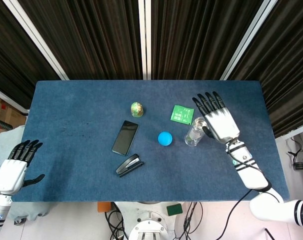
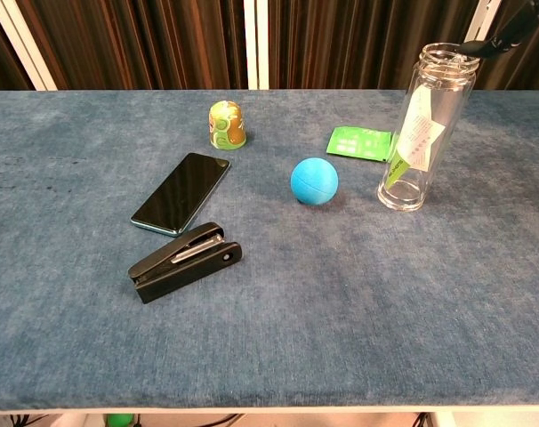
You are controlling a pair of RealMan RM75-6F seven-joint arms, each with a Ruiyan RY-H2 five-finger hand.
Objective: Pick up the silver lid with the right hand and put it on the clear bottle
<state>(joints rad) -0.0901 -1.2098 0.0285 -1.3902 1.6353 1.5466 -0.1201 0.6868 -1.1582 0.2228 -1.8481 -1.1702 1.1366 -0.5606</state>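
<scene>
The clear bottle [image 1: 194, 136] [image 2: 421, 133] stands upright at the table's right, with a paper slip inside. In the chest view its threaded mouth has the silver lid set in it. My right hand [image 1: 219, 121] hovers over the bottle's top, its fingers spread toward the far edge. Only one dark fingertip [image 2: 487, 40] shows in the chest view, just up and right of the mouth. My left hand [image 1: 14, 169] hangs open off the table's front left corner, holding nothing.
A blue ball [image 2: 314, 181] lies left of the bottle, with a green packet [image 2: 360, 142] behind them. Further left are a black phone [image 2: 181, 191], a black stapler [image 2: 185, 261] and a small green-yellow figure [image 2: 226, 123].
</scene>
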